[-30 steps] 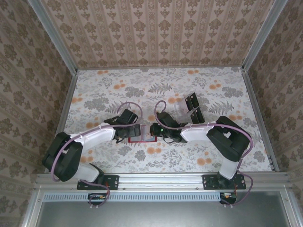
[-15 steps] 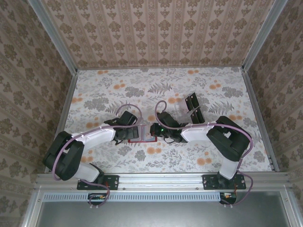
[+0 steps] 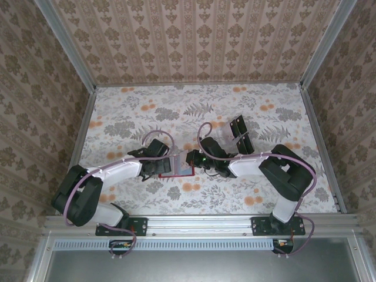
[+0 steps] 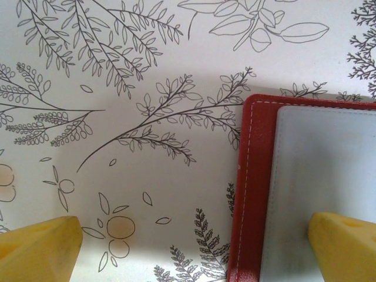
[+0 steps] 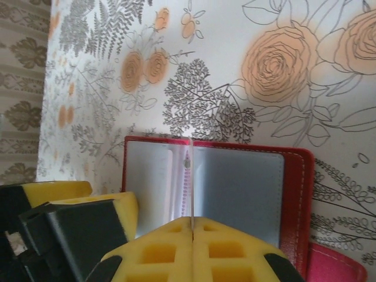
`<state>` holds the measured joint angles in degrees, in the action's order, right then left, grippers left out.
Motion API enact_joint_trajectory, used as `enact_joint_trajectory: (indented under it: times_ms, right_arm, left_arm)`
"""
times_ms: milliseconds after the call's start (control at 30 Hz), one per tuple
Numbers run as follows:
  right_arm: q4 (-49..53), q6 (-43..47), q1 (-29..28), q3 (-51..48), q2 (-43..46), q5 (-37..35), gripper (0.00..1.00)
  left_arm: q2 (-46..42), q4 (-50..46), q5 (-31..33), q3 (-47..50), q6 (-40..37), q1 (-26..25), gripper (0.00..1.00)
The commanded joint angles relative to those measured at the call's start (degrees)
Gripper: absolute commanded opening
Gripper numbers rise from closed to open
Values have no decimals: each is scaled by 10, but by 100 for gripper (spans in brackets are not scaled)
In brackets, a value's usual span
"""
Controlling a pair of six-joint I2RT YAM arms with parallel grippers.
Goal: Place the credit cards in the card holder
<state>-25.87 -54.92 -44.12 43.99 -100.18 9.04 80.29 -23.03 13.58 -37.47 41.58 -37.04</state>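
The red card holder is laid open on the floral table, between the two grippers. The left gripper is spread wide, one yellow fingertip over the holder's grey inside, the other over the table. The right gripper is closed on a thin page of the holder, seen edge-on over the holder's fold.

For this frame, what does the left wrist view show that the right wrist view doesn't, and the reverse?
Left wrist adds: both yellow fingertips of the left gripper spread wide, one over the card holder's grey inside. Right wrist adds: the right gripper shut on a thin sheet seen edge-on, orange roses, the wallpapered wall. Shared: the open red card holder lying on the floral tablecloth.
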Motion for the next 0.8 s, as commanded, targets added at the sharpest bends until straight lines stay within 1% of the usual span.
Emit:
enact_joint_trajectory:
  times_ms: [0,167,767]
  right_arm:
    - [-82,-30,2,-11,-3,18,0]
    - [-149,-43,-2,-19,-32,16,0]
    - [-243,-50,-15,-40,-84,-28,0]
  left_arm:
    - [-1,-32,14,17,6,4,100]
    - [-3,-32,14,17,4,4,100]
    - [-2,-32,14,17,2,4,100]
